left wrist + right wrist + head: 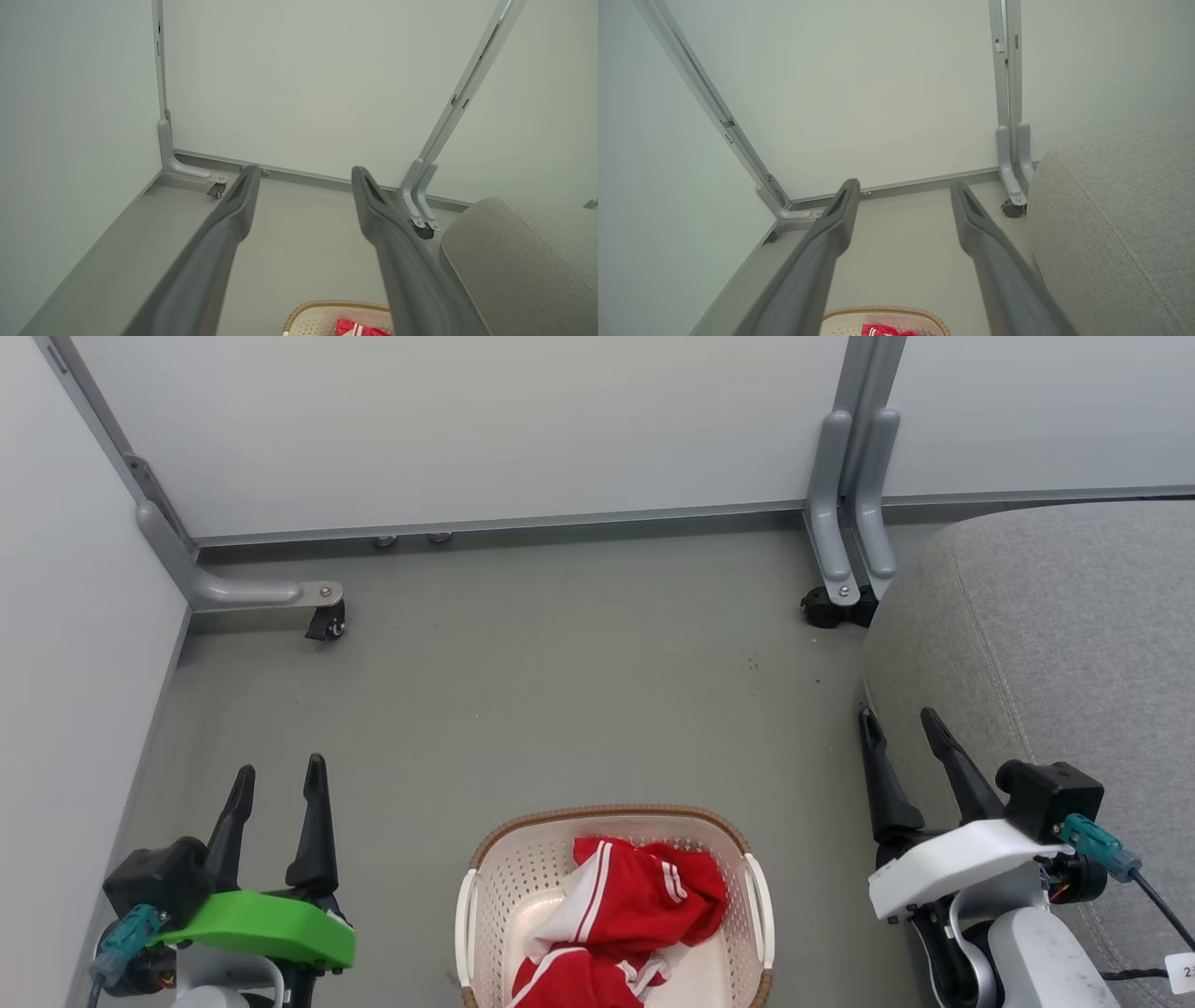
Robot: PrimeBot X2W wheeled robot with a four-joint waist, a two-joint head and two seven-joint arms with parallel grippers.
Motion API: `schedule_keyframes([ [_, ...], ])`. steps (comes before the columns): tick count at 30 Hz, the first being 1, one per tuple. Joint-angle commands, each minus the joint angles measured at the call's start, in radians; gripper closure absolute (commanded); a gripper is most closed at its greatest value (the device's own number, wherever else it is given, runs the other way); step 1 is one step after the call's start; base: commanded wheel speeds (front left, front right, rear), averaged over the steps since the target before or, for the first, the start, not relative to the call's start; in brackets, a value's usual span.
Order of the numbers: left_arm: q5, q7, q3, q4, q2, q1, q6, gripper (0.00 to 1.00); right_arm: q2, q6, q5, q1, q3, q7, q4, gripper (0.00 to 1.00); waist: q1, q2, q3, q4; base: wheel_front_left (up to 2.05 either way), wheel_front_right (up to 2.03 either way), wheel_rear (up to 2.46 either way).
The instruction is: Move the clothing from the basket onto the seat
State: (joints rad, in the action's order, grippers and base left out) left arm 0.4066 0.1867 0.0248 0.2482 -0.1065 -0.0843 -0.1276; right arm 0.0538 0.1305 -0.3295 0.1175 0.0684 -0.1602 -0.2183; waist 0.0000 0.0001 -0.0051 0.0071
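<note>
While the left gripper (280,767) and right gripper (898,716) flank the basket (607,814), jaws wide and holding nothing, no transfer has begun, I judge: the clothing (644,896) lies heaped inside the basket, and the seat (1074,644) to its right carries none.

Bright, even, diffuse light is washing over the grey floor (560,691) and the pale partition panels (485,420), raising no glare. Faint, soft-edged shadows are pooling under the partition foot (252,590) and its caster (325,622). In the wrist views the wide lens is splaying the partition posts (467,88), and the dark fingers (803,289) are blurring toward the bottom edge.
</note>
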Motion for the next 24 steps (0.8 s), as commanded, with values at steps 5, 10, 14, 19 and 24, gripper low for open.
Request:
schedule_keyframes([
  [5, -0.053, 0.017, -0.009, 0.016, 0.005, 0.004, -0.004, 0.00, 0.001, 0.000, 0.061, 0.017, -0.005, -0.015, -0.002, 0.00, 0.0000, -0.0001, -0.001, 0.002, 0.00, 0.00, 0.00],
  [10, -0.079, 0.028, -0.013, 0.036, 0.008, 0.006, -0.004, 0.00, -0.001, 0.000, 0.092, 0.010, -0.008, -0.025, -0.005, 0.00, 0.0000, -0.0001, -0.001, 0.001, 0.00, 0.00, 0.00],
  [14, -0.098, 0.036, -0.013, 0.052, 0.007, 0.006, -0.004, 0.00, -0.002, 0.000, 0.119, 0.006, -0.005, -0.032, -0.007, 0.00, 0.0000, -0.0001, -0.001, 0.001, 0.00, 0.00, 0.00],
  [19, -0.132, 0.045, -0.010, 0.067, 0.006, 0.002, -0.005, 0.00, -0.003, 0.000, 0.152, 0.004, -0.007, -0.042, -0.010, 0.00, 0.0000, -0.0001, -0.002, 0.003, 0.00, 0.00, 0.00],
  [24, -0.156, 0.055, -0.010, 0.078, 0.006, 0.001, -0.004, 0.00, -0.003, 0.000, 0.168, 0.001, -0.002, -0.048, -0.013, 0.00, 0.0000, -0.0001, -0.002, 0.004, 0.00, 0.00, 0.00],
])
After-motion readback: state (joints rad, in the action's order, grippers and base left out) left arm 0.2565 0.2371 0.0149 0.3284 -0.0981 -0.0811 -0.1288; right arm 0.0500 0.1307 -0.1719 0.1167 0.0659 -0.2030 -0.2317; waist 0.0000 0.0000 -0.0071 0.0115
